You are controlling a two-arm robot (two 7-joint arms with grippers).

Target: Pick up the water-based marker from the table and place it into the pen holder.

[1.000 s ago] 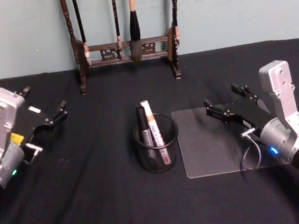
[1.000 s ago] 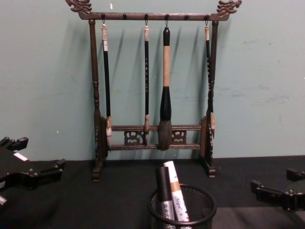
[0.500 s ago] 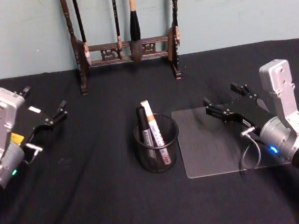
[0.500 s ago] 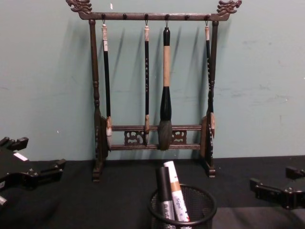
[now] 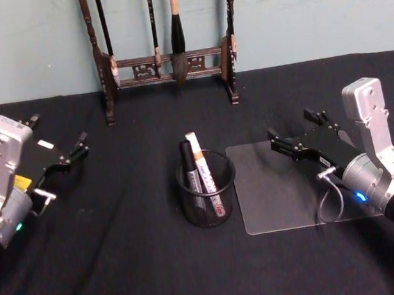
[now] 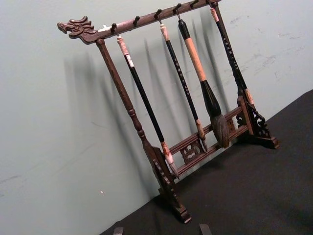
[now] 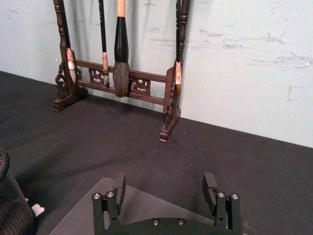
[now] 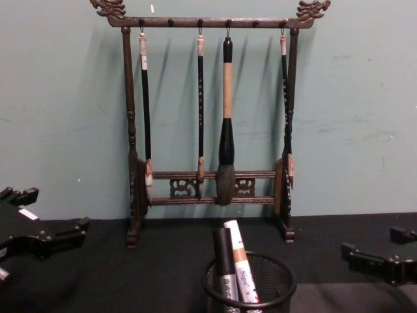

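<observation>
Two markers (image 5: 200, 169) stand leaning inside the pen holder (image 5: 206, 188) on the tabletop (image 5: 125, 266). Left of the holder, the left gripper (image 5: 65, 154) hovers spread and empty. Right of it, the right gripper (image 5: 300, 134) hovers over a clear mat (image 5: 278, 195), fingers (image 7: 119, 186) apart, holding nothing.

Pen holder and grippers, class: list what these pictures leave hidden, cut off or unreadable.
1. Pen holder: its base is cut off by the bottom edge in the chest view; mesh and two markers hide its floor in the head view.
2. The markers' label text is too small to read.
3. Left gripper: the left wrist view's bottom edge cuts off all but two tips.
4. Brush rack: its top is cut off in the head view.
</observation>
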